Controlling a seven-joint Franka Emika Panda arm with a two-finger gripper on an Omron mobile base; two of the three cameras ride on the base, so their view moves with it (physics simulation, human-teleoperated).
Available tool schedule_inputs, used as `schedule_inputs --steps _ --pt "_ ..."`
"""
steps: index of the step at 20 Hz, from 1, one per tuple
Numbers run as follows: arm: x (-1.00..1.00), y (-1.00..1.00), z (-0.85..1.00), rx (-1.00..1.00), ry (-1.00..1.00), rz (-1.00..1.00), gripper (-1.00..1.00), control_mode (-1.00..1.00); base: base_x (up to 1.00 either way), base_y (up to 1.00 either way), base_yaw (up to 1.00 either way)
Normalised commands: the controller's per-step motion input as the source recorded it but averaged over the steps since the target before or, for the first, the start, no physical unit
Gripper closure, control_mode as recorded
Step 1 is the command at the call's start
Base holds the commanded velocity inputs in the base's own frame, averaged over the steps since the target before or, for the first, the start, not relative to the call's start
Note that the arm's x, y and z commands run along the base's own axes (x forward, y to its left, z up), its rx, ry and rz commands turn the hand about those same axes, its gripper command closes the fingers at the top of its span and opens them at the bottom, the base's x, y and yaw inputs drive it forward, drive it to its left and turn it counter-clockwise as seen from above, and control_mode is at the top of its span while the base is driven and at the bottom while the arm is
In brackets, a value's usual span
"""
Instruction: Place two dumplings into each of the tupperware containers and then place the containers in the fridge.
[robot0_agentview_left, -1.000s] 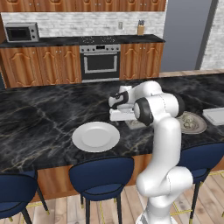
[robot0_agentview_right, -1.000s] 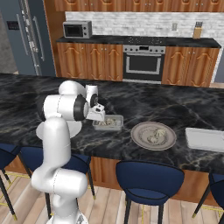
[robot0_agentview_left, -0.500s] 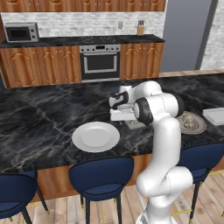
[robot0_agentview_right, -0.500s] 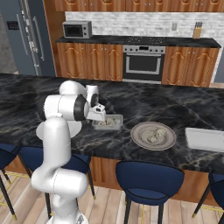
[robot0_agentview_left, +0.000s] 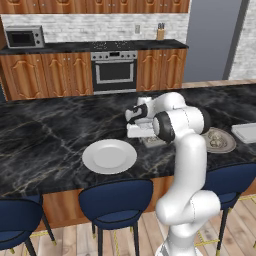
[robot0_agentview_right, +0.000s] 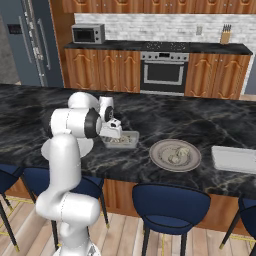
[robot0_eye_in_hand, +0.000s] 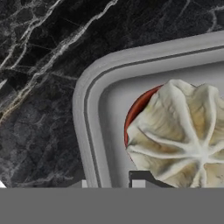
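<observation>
One beige, pleated dumpling (robot0_eye_in_hand: 183, 135) with a star of crimped folds on top lies in the corner of the pale grey, shallow rectangular tupperware container (robot0_eye_in_hand: 94, 109) under my hand. A reddish-brown patch shows beneath its edge. In the hand view my gripper (robot0_eye_in_hand: 110, 184) sits low at that corner, one tip showing on each side of the container's rounded wall and close to it. I cannot tell whether the tips already pinch the wall.

From the right base view the gripper (robot0_agentview_right: 111, 132) hangs over the left end of that container (robot0_agentview_right: 123, 140), which rests on the black marble counter (robot0_agentview_right: 210, 122). Near it, to the right, is the round grey plate (robot0_agentview_right: 175, 167) with more dumplings (robot0_agentview_right: 176, 153) heaped on it; I cannot count them. Further right, apart from the plate, lies the second pale rectangular tupperware container (robot0_agentview_right: 234, 159). The tall slate-grey fridge (robot0_agentview_right: 30, 42) stands at the far left, door shut; its small dark panel is too small to read.

In the left base view the gripper (robot0_agentview_left: 138, 131) is beyond and to the right of a round white plate (robot0_agentview_left: 109, 156) on the counter. The steel oven (robot0_agentview_left: 114, 70) and microwave (robot0_agentview_left: 24, 36) on the back wall carry no marking I can read at this size.
</observation>
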Motion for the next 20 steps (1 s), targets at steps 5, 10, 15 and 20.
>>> schedule_inputs --steps 5,10,15,20 --pt "-0.25 -0.17 0.39 0.0 0.0 0.0 1.0 -1.0 0.0 0.0 0.0" --pt "-0.54 -0.19 0.55 -0.01 0.0 0.06 1.0 -1.0 0.0 0.0 0.0" --pt "-0.79 -0.19 0.48 -0.01 0.0 0.24 1.0 -1.0 0.0 0.0 0.0" --pt "-0.75 -0.18 0.14 0.0 0.0 0.54 1.0 -1.0 0.0 0.0 0.0"
